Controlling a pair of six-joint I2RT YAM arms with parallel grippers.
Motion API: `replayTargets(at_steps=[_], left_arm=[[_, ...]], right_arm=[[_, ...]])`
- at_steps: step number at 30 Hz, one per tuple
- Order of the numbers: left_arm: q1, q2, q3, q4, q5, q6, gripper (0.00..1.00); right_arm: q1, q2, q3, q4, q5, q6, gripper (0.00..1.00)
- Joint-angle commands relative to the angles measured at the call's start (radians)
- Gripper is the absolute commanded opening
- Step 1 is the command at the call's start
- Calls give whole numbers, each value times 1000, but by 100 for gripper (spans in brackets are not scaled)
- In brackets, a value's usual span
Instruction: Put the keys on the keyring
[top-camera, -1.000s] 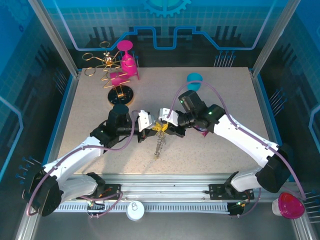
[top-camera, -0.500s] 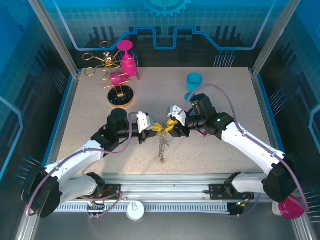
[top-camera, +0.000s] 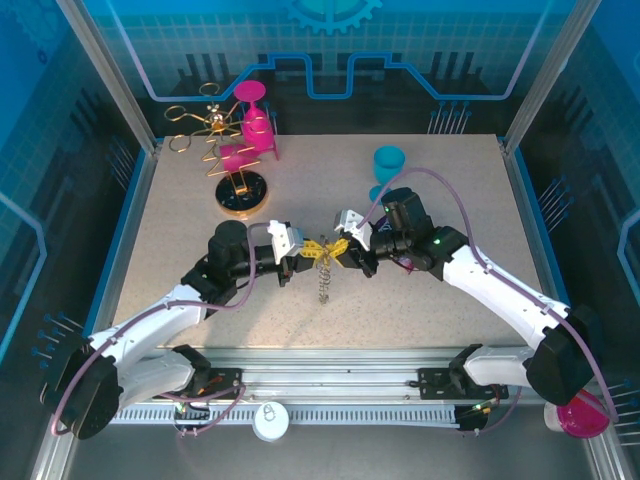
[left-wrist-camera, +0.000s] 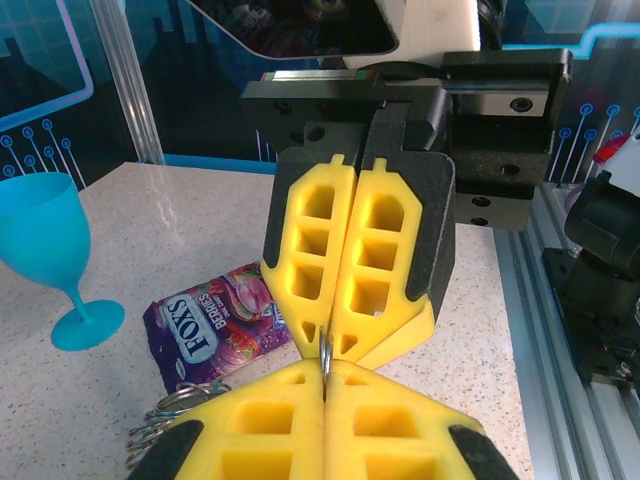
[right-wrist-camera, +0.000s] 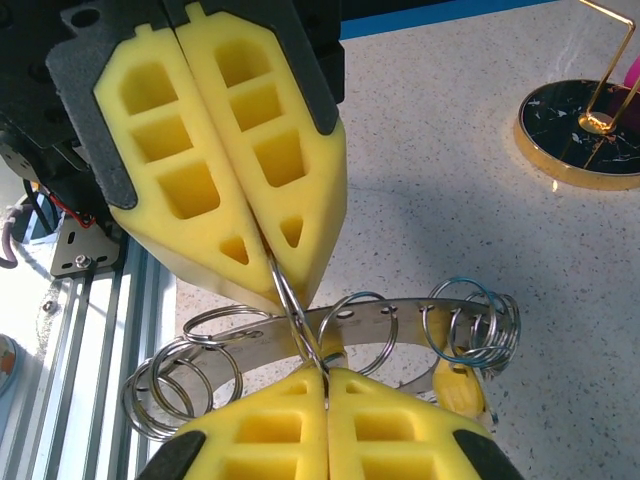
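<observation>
The keyring (top-camera: 322, 285) is hanging as a silvery cluster of wire loops over the tabletop (top-camera: 200, 230) centre. Just beyond, the left tool (top-camera: 305, 257) and right tool (top-camera: 338, 255) are meeting tip to tip, each clamping closed on one thin loop. A yellow-headed key (right-wrist-camera: 457, 385) is dangling alongside.

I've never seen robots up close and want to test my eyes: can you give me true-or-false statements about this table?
1. The left gripper and the right gripper are both shut on the keyring, tip to tip. True.
2. The blue goblet lies tipped over. False: it stands upright.
3. The purple snack packet lies flat on the table. True.
4. The left gripper holds the gold wire stand. False: it stands far left on the table, apart from both grippers.
</observation>
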Motion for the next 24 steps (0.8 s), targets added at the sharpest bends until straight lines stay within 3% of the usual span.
replayTargets(at_steps=[1, 10, 16, 20, 24], left_arm=[[-8, -14, -5, 104, 2, -44, 0], [-13, -8, 6, 47, -108, -10, 0], [-12, -5, -3, 98, -88, -37, 0], [-13, -2, -8, 119, -67, -53, 0], [-12, 0, -14, 143, -63, -67, 0]], right_arm=[[23, 13, 7, 16, -27, 3, 7], [29, -34, -22, 74, -7, 35, 15], [23, -48, -27, 23, 43, 27, 27], [19, -61, -29, -5, 108, 42, 28], [17, -69, -41, -10, 86, 70, 28]])
